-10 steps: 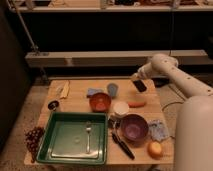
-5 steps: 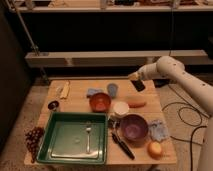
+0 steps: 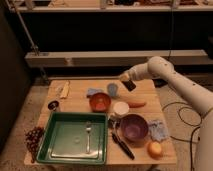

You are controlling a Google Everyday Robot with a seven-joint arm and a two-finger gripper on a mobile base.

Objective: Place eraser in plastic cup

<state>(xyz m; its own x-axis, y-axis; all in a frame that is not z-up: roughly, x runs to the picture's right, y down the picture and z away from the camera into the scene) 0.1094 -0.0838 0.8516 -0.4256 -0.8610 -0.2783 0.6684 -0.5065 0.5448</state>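
Note:
My gripper hangs above the back middle of the wooden table, at the end of the white arm that comes in from the right. It is shut on a small dark eraser. A light blue plastic cup stands upright on the table just left of and slightly below the gripper. The eraser is beside the cup's rim, not inside it.
An orange bowl, a white cup, a carrot and a purple bowl sit in front of the blue cup. A green tray holds a fork. Grapes lie at the left.
The arm has swung left across the back of the table, carrying the eraser from the right side to just beside the blue cup, and has risen slightly.

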